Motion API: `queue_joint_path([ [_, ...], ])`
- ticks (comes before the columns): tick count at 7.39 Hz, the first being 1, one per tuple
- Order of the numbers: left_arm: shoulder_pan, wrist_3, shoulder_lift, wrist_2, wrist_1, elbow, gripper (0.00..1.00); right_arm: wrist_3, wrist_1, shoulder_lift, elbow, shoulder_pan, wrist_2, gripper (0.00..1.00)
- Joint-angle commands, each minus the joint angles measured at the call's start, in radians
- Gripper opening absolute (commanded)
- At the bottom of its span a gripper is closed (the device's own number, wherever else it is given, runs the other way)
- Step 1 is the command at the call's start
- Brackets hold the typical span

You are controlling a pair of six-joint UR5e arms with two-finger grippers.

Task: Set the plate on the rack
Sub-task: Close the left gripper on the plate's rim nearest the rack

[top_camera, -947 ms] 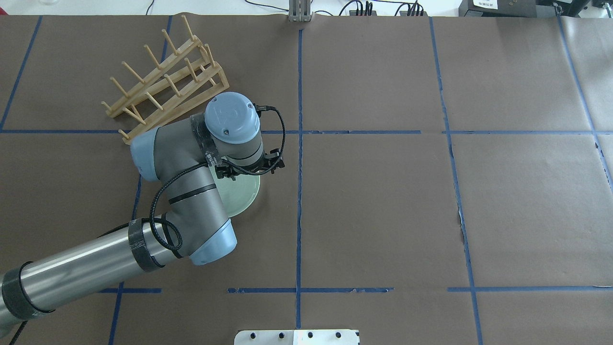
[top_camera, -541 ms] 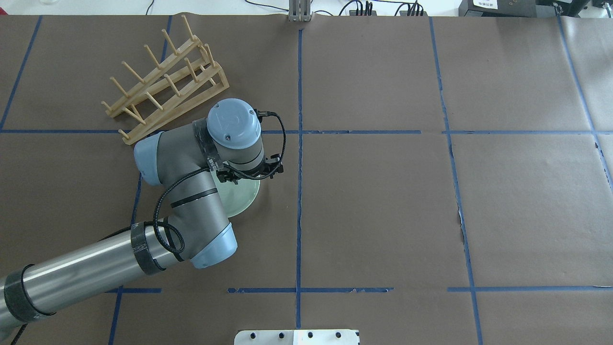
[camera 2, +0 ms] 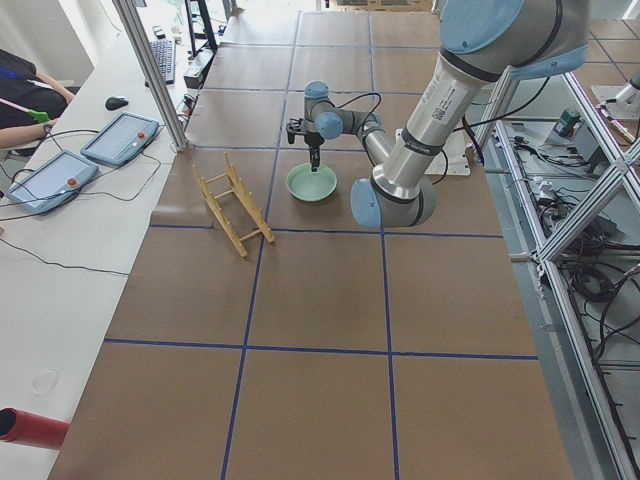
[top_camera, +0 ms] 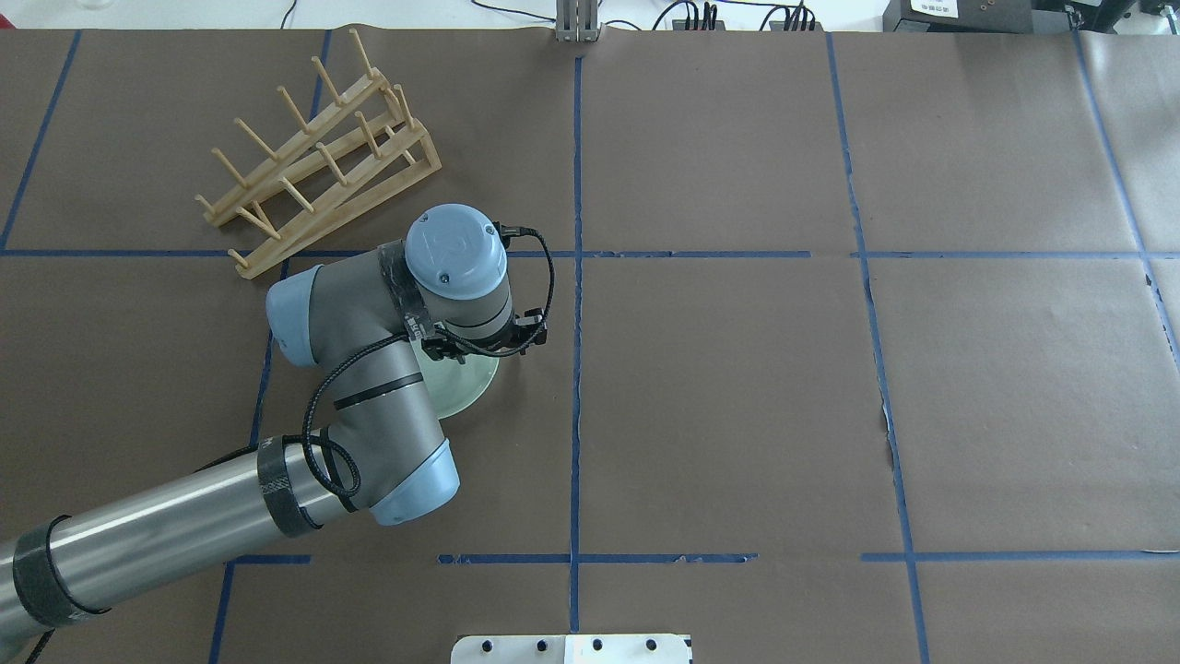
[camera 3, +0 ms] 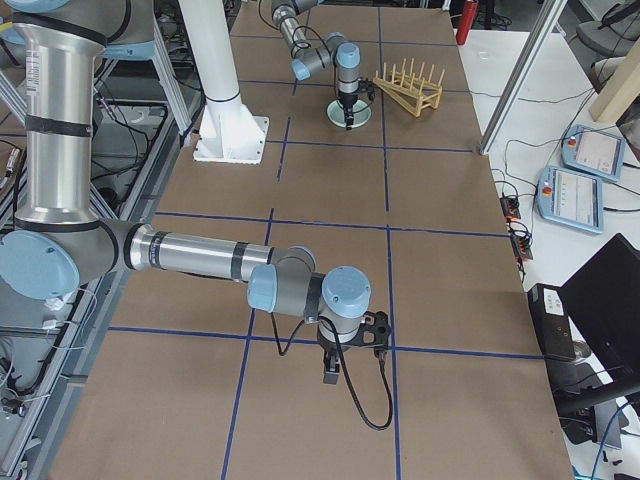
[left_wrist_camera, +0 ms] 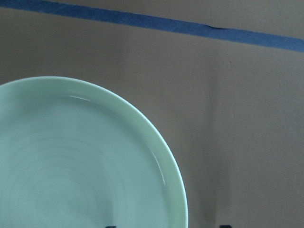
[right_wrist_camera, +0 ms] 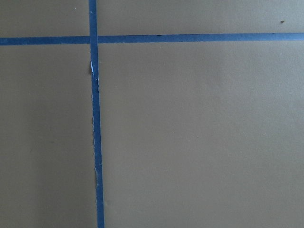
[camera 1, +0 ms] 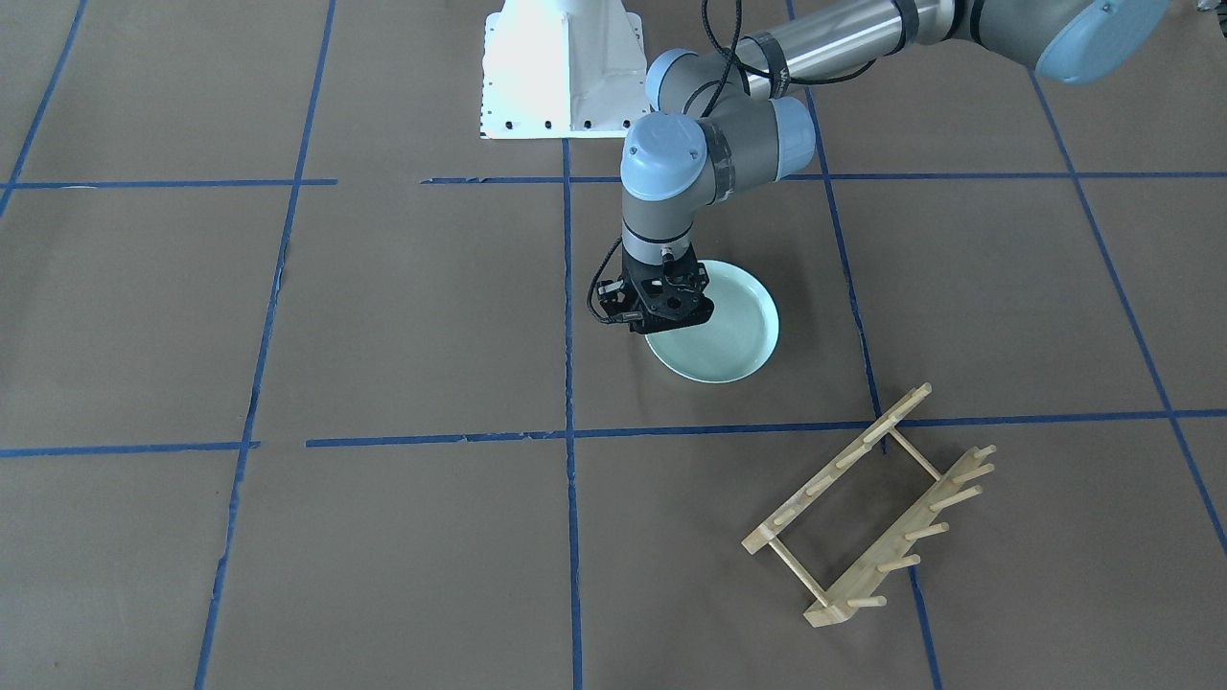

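The pale mint-green plate [camera 1: 724, 331] lies flat on the brown table, also in the overhead view [top_camera: 468, 385] and the left wrist view [left_wrist_camera: 71, 166]. My left gripper [camera 1: 661, 326] points straight down over the plate's rim on the side away from the rack. It is open, and two dark fingertips at the bottom edge of the wrist view straddle the rim. The light-wood rack [camera 1: 868, 508] stands empty at the far left in the overhead view [top_camera: 313, 157]. My right gripper [camera 3: 332, 378] hangs low over bare table far from both; I cannot tell whether it is open.
Blue tape lines divide the brown table cover into squares. The white robot base [camera 1: 561, 72] sits at the robot's edge. Tablets [camera 2: 120, 138] and cables lie on the white bench beyond the rack. A red cylinder [camera 2: 30, 428] lies at that bench's near end.
The left wrist has shifted a little toward the robot's side and come in over the plate's rim. Plate and rack have not moved.
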Motion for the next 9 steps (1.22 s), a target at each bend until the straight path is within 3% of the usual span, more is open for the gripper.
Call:
queue_joint_path([
  [1, 0.0, 0.001, 0.0, -0.001, -0.004, -0.001, 0.35, 0.0, 0.0, 0.0, 0.0, -0.001, 0.0, 1.0],
  [3, 0.0, 0.01, 0.0, 0.0, -0.004, -0.003, 0.0, 0.0, 0.0, 0.0, 0.0, 0.0, 0.0, 1.0],
  [5, 0.0, 0.015, -0.002, 0.003, -0.001, -0.012, 0.0, 0.0, 0.0, 0.0, 0.0, 0.0, 0.0, 1.0],
  [6, -0.011, 0.016, 0.002, 0.003, 0.029, -0.07, 0.0, 0.0, 0.0, 0.0, 0.0, -0.001, 0.0, 1.0],
  [9, -0.11, 0.137, -0.014, 0.003, 0.354, -0.343, 0.0, 0.0, 0.0, 0.0, 0.0, -0.001, 0.0, 1.0],
])
